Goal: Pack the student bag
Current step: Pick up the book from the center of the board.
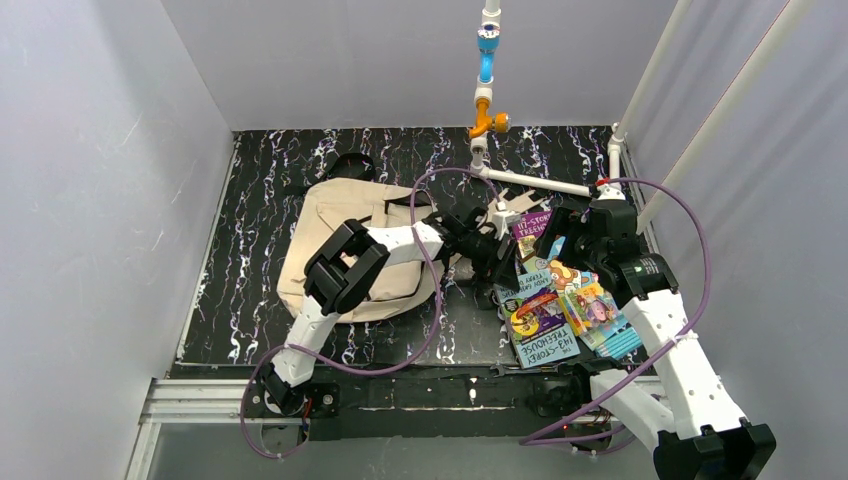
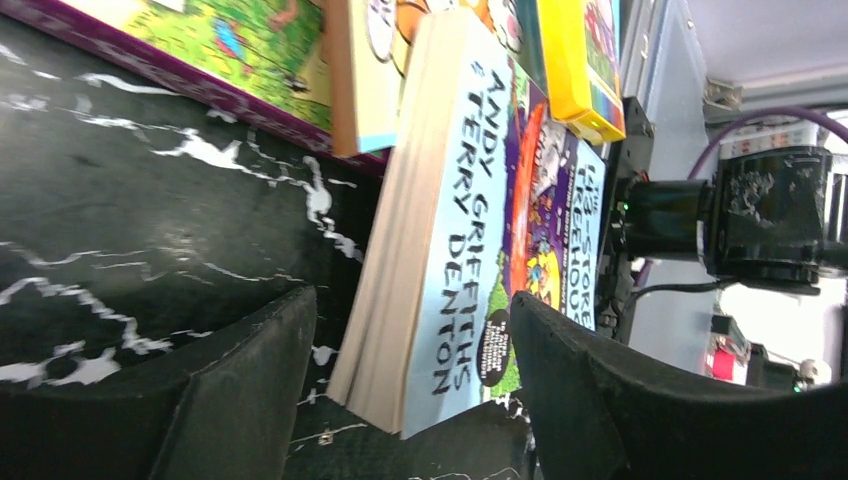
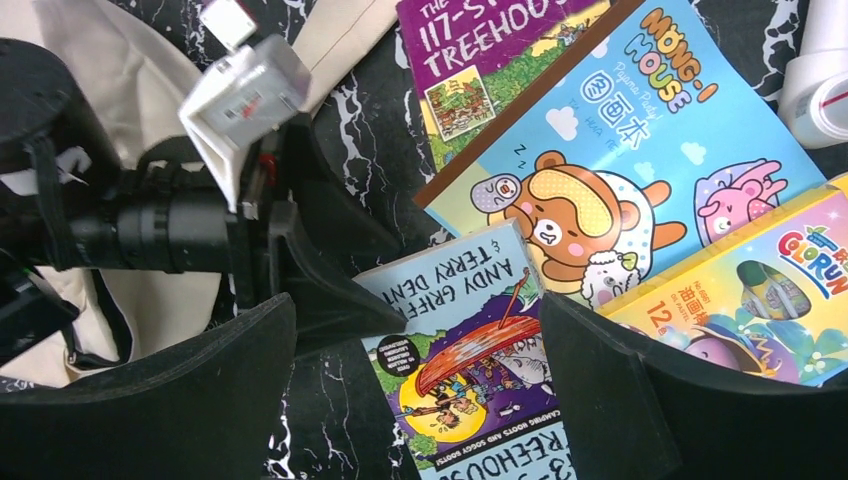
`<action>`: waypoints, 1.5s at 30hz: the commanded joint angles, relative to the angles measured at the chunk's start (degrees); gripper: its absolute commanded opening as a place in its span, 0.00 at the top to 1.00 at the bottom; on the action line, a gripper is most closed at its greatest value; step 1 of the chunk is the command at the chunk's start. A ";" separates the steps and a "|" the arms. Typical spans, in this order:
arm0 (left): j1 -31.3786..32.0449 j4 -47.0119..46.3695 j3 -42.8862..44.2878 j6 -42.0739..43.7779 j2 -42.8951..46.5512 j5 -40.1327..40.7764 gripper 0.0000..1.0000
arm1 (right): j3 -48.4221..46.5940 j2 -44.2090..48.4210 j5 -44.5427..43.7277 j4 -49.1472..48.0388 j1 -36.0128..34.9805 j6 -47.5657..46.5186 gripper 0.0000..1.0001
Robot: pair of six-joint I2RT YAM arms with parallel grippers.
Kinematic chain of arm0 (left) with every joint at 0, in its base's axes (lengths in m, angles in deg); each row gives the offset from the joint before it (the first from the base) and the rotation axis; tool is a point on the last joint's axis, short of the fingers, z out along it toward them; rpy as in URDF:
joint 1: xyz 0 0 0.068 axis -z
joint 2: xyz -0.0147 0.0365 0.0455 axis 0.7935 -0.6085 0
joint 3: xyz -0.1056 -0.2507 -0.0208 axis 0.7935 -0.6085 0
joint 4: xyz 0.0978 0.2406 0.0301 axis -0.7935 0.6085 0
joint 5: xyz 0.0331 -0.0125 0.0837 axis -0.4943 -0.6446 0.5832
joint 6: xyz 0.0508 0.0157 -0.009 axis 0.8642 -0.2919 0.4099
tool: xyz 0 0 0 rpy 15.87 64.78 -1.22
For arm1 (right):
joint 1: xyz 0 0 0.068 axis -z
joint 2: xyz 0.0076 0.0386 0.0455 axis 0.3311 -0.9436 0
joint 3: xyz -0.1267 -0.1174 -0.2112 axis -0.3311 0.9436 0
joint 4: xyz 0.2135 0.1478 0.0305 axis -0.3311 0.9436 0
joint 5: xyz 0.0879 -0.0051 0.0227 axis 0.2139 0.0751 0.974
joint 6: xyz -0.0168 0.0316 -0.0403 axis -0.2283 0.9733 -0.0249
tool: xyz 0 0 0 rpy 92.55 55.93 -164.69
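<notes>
A black worktop (image 1: 255,250) veined with white sits inside pale grey walls (image 1: 100,200), with a white pipe frame (image 1: 487,95) rising at the back. The beige student bag (image 1: 325,205) lies flat on its left half, partly covered by the left arm (image 1: 345,270), so its opening cannot be made out. The left tool (image 2: 410,305) stands parted astride the corner of a pale-blue paperback (image 2: 450,230) at the edge of the book pile (image 1: 560,300) on the right, contact unclear, while the right tool (image 3: 418,300) gapes wide above that pile, holding nothing.
</notes>
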 commanded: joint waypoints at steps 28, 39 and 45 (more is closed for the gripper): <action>-5.87 19.87 -11.22 -7.84 38.49 34.23 1.00 | -1.48 -9.83 22.28 -11.89 0.18 -6.16 0.02; -15.51 9.47 -30.74 -24.73 63.50 36.28 1.00 | 9.97 -18.10 48.89 -52.12 -4.84 20.55 0.02; -19.98 6.86 -35.84 -32.17 71.51 36.57 1.00 | 14.75 -22.40 48.55 -67.24 -8.22 32.83 0.02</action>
